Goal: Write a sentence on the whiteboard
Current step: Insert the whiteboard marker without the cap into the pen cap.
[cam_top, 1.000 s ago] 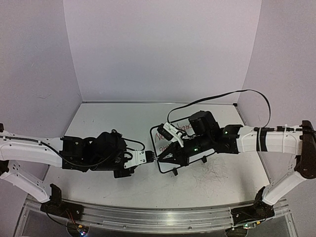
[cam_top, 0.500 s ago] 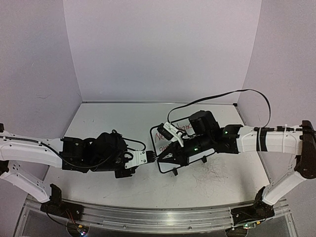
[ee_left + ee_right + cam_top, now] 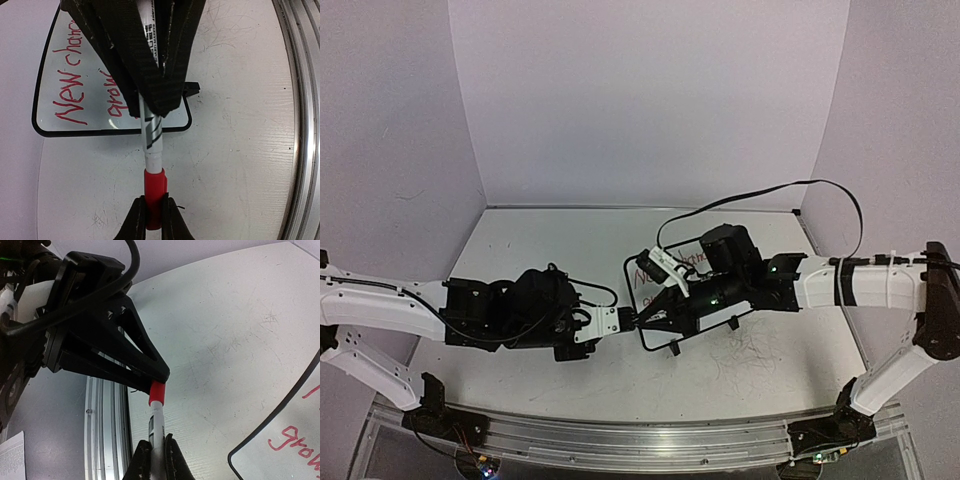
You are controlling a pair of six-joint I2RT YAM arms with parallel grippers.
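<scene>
Two claws clench one marker (left claw its cap, right claw its barrel), with the whiteboard under the right.

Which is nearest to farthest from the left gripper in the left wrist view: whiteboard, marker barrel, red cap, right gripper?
1. red cap: clamped in the left gripper.
2. marker barrel: straight ahead, just past the cap.
3. right gripper and whiteboard: too close to call. The gripper is shut on the barrel ahead; the board lies under it, spreading left.
</scene>
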